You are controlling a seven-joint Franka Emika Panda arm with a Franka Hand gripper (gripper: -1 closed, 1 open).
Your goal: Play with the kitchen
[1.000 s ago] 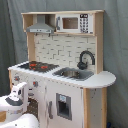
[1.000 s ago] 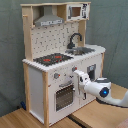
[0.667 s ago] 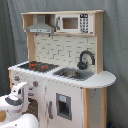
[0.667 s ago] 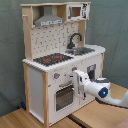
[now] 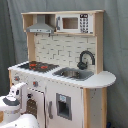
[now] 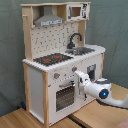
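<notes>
Nearest the oven door, in the second exterior view, the arm's white wrist reaches in from the second exterior view's right, and the gripper sits right at the kitchen's front, just beside the oven door's upper corner and below the control knobs; whether its fingers are open or closed on anything I cannot tell, and contact with the front panel cannot be confirmed either. The kitchen stands upright on a wooden table, its long axis vertical, directly ahead of the gripper. With respect to the oven door, the black-red hob lies above on the counter, the sink and black faucet farther along the counter past it, and the grey hood and small microwave highest up. Judging from this, the coming move likely concerns the oven door's top edge or handle, which runs horizontally just beside the gripper.
</notes>
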